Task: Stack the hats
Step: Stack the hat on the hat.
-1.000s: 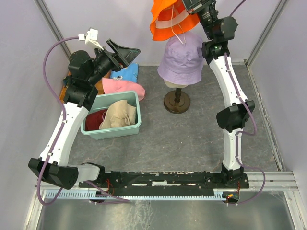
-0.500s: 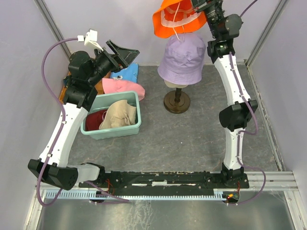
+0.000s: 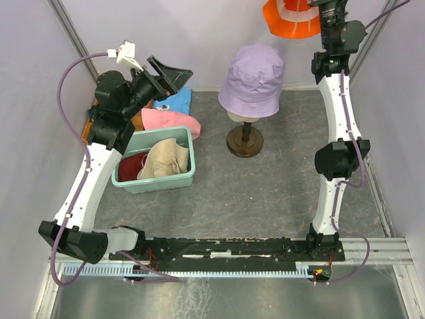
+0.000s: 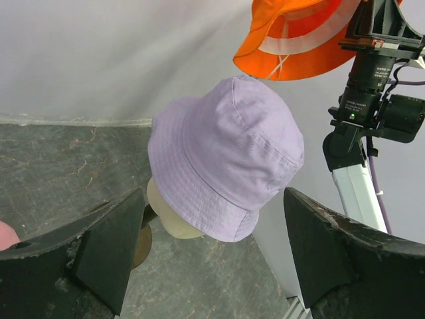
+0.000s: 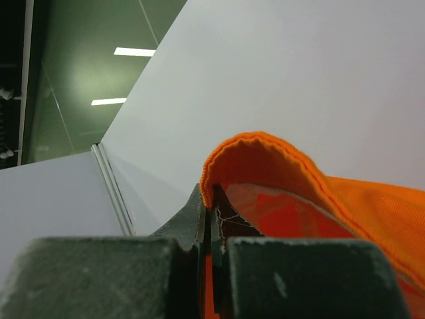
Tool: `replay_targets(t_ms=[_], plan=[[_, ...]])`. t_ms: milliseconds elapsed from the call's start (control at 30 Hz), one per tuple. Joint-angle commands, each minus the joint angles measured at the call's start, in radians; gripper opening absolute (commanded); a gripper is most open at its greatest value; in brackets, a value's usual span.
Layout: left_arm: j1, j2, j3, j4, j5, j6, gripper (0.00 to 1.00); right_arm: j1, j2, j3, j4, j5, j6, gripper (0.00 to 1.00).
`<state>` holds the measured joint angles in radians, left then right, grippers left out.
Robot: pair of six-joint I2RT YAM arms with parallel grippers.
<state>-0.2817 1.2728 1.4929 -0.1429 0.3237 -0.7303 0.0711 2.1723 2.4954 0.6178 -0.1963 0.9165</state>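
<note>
Right claw (image 5: 211, 222) has swung up and right, clamped on the orange hat (image 3: 291, 18) by its brim. The hat hangs high, right of the lavender hat (image 3: 253, 80) on the mannequin head (image 4: 170, 214). Left claw (image 3: 174, 72) gapes wide, empty, above the pink hat (image 3: 174, 122).

The orange hat (image 3: 292, 26), at 1 o'clock, shows a white band inside its brim. The lavender hat (image 3: 252, 80) is plain and sits over a cream head (image 3: 240, 117) on a dark brown stand (image 3: 244, 141). At 9 o'clock the mint-green bin (image 3: 156, 181) holds a dark red hat (image 3: 133, 166) and a cream-beige hat (image 3: 167, 158). At 10 o'clock are a pink hat (image 3: 174, 122) and a blue cloth (image 3: 175, 101) with a small pattern. The tabletop (image 3: 259, 199) is mottled grey.
</note>
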Motion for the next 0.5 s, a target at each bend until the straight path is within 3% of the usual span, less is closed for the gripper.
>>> replay_targets(t_ms=[0,167,467], plan=[[0.001,-0.016,0.024,0.018,-0.002,0.036,0.91,0.005,-0.059,-0.011,0.049,0.0,0.038,0.0],[0.001,-0.014,0.015,0.025,-0.002,0.034,0.91,0.036,-0.074,-0.081,0.05,-0.021,0.042,0.0],[0.001,-0.012,0.006,0.04,0.008,0.021,0.91,0.152,-0.029,-0.054,-0.025,-0.027,-0.019,0.0]])
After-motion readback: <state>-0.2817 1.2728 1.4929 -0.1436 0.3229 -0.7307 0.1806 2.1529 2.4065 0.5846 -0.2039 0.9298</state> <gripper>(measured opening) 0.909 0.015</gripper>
